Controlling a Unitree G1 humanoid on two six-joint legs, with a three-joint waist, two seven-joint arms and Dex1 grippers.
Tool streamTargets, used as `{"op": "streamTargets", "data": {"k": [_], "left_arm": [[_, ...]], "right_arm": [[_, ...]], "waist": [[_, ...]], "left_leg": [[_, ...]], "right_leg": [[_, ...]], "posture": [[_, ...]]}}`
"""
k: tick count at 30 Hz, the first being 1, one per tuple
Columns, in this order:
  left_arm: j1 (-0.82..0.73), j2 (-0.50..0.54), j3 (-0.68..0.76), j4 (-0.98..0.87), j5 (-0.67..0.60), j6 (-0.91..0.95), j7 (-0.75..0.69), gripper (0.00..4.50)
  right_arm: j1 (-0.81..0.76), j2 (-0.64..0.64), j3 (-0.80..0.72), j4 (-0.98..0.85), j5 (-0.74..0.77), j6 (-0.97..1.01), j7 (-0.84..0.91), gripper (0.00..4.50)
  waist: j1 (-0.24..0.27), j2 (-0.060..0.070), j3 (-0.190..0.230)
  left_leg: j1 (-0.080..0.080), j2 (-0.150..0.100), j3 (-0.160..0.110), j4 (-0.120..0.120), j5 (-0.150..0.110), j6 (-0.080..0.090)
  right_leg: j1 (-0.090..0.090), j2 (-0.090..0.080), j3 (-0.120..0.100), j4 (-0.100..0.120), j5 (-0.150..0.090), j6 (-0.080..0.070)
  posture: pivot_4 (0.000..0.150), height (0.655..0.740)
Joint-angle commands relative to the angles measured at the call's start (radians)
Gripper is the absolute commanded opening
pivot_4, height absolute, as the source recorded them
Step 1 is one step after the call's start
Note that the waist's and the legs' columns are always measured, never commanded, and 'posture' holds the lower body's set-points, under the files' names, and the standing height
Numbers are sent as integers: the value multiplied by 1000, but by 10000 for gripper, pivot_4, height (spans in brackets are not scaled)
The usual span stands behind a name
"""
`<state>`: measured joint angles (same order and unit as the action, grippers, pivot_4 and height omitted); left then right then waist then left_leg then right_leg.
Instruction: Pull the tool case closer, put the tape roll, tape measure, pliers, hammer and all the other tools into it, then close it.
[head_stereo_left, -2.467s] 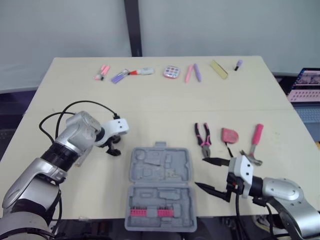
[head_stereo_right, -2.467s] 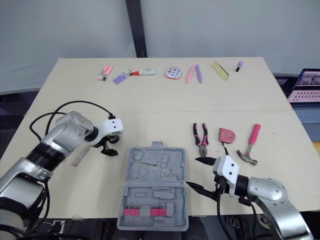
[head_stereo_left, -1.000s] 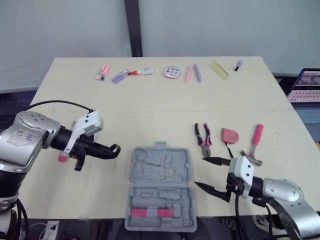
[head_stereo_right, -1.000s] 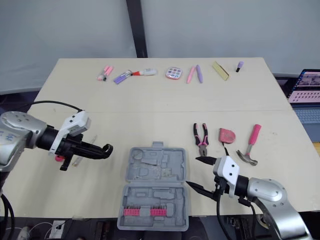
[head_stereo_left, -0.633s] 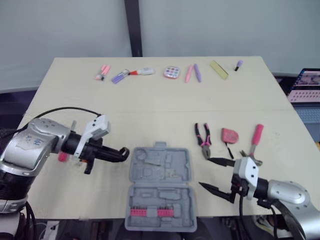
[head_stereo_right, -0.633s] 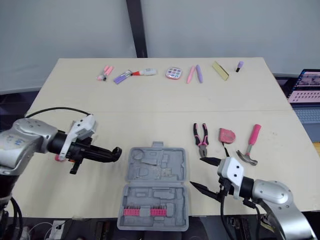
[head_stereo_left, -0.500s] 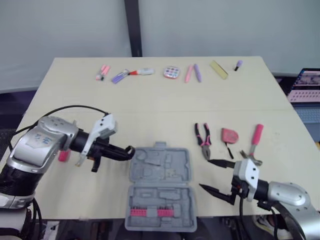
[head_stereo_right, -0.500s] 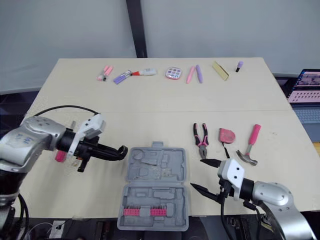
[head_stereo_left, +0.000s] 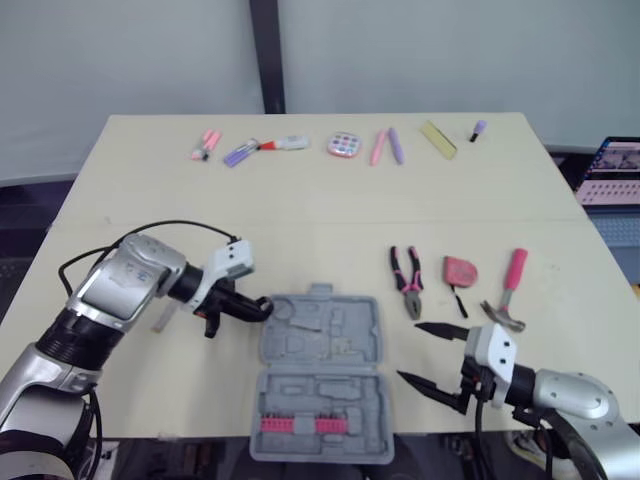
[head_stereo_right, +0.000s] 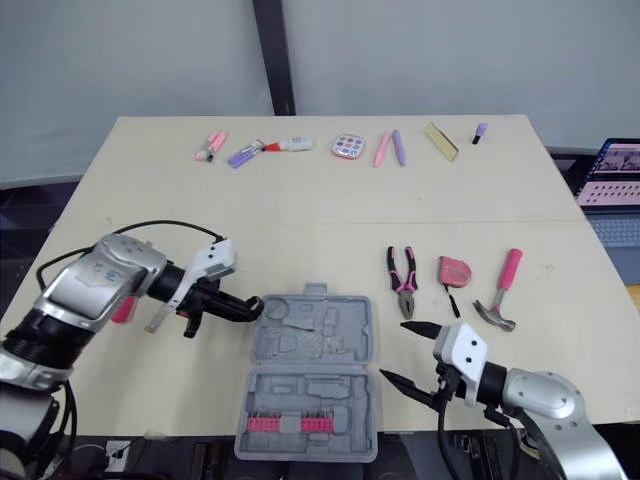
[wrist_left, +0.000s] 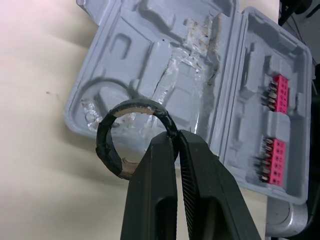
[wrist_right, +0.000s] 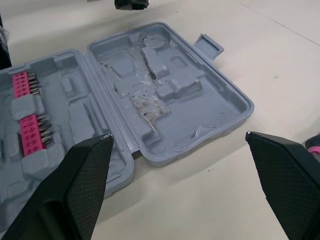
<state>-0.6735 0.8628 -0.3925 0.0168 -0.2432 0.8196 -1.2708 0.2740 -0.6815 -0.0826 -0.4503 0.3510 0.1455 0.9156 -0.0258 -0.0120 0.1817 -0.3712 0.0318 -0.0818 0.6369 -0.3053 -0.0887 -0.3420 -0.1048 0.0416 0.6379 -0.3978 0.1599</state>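
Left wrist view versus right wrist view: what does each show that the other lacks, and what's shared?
Left wrist alone: the tape roll as a ring, pinched in the left gripper at the edge of the case. Right wrist alone: the right gripper, fingers wide open, near the case; a dark shape beyond it cannot be identified. Shared: the open case and its pink bits.

The tool case (head_stereo_left: 320, 350) is plain grey, with two pink rows of bits (head_stereo_left: 290, 424). The tape roll (wrist_left: 102, 145) is black outside and tan inside. The pliers (head_stereo_left: 409, 290) have pink-and-black handles. The tape measure (head_stereo_left: 459, 270) is pinkish red. The hammer (head_stereo_left: 513, 272) has a pink handle. The bench (head_stereo_left: 320, 215) is pale cream.
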Motion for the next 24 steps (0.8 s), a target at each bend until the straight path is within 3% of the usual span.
{"op": "streamTargets", "data": {"k": [1,9,24], "left_arm": [[-27,-18,-19,34,46,-40,7,789],[-83,-105,-39,125,101,-94,12,789],[-87,-159,-58,152,144,-115,1,789]], "right_arm": [[19,10,3,-48,-7,-18,-20,45000],[41,14,0,-64,-11,-18,-30,45000],[63,10,-11,-84,-6,-11,-44,45000]], "waist": [[0,0,0],[0,0,0],[0,0,0]], "left_leg": [[0,0,0,0,0,0],[0,0,0,1,0,0],[0,0,0,1,0,0]], "right_leg": [[0,0,0,0,0,0],[0,0,0,0,0,0],[0,0,0,0,0,0]], "posture": [[1500,7400],[1500,7400],[1500,7400]]}}
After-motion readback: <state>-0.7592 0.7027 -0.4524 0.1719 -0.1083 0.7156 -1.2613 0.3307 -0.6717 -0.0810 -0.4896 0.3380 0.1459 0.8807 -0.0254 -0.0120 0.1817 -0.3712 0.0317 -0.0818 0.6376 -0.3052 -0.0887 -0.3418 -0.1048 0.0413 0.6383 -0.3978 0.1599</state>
